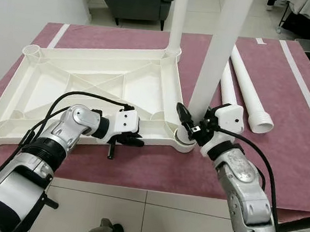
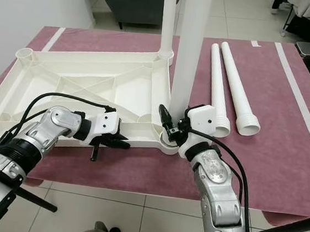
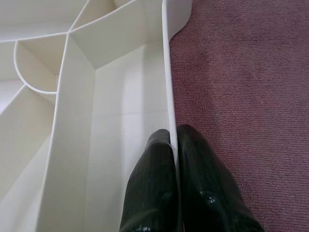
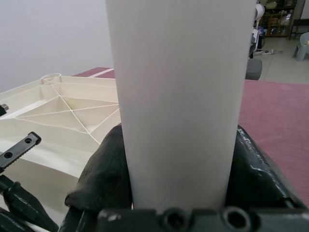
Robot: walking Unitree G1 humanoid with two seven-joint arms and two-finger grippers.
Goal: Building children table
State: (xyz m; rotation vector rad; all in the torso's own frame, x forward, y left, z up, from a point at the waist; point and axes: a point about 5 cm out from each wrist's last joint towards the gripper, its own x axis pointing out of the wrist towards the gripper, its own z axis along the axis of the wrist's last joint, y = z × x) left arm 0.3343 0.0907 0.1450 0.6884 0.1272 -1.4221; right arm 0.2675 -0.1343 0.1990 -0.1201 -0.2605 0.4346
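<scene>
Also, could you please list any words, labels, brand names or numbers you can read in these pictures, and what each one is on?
None: no readable text anywhere.
The white tabletop, the white legs, the maroon mat and both the left end effector and the right end effector are unmarked.

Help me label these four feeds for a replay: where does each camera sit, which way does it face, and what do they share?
Left eye and right eye views: on the head, looking forward and down at the upturned table top on the purple mat; both silver arms show.
Left wrist view: along the left gripper, whose fingers pinch the table top's edge wall.
Right wrist view: along the right gripper, clamped around the upright leg.
Shared: the head views see both grippers, the upright leg and two loose legs; every view shows the table top.
</scene>
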